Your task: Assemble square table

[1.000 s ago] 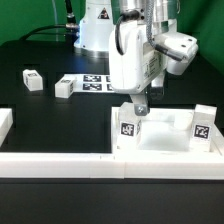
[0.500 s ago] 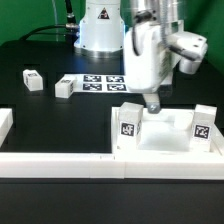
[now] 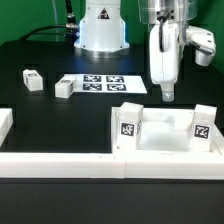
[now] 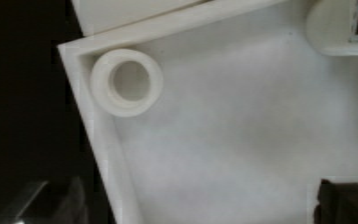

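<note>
Overhead, the tool (image 3: pixel 167 96) hangs, fingers apart, above one tabletop (image 3: pixel 165 150); two loose legs (image 3: pixel 30 80) (image 3: pixel 65 88) lie well apart

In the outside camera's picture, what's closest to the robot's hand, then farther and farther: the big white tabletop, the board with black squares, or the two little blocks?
1. The tabletop, just below the hand.
2. The marker board, toward the exterior view's left.
3. The nearer leg block, beside that board's left end.
4. The farther leg block, farthest left.
</note>
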`<action>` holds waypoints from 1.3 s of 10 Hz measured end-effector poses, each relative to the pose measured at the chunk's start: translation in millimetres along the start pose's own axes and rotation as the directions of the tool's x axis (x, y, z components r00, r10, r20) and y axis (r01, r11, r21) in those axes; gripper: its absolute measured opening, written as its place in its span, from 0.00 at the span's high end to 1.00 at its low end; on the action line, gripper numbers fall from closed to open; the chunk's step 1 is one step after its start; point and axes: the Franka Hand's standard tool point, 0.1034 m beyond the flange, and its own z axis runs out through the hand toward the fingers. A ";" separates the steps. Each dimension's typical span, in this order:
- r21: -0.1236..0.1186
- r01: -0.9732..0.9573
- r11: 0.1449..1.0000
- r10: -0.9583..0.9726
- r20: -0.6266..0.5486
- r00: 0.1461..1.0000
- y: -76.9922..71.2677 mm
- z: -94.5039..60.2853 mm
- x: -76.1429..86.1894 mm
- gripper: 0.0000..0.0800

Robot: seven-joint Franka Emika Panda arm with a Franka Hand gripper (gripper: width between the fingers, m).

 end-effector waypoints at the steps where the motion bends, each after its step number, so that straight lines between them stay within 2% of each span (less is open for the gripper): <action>1: 0.000 0.000 1.000 0.000 0.000 1.000 0.1 0.2 0.1 0.19; 3: -0.003 0.005 1.000 -0.005 -0.001 1.000 1.5 1.3 0.6 0.19; 4: -0.020 0.068 0.998 -0.068 -0.005 0.998 7.7 4.7 4.0 0.19; 6: -0.064 0.237 0.969 -0.238 -0.013 0.971 18.7 14.9 30.0 0.19; 8: -0.104 0.267 0.958 -0.270 -0.015 0.963 27.8 27.6 30.4 0.19; 9: -0.113 0.255 0.960 -0.259 -0.022 0.966 32.0 33.0 28.0 0.19; 10: -0.105 0.251 0.962 -0.255 -0.031 0.966 32.4 38.5 28.7 0.19; 11: -0.034 0.228 0.973 -0.230 -0.053 0.972 26.5 44.9 30.6 0.19; 12: 0.057 0.195 0.979 -0.191 -0.077 0.979 27.4 51.2 36.1 0.19; 13: 0.066 0.196 0.978 -0.190 -0.086 0.978 35.9 57.3 37.0 0.19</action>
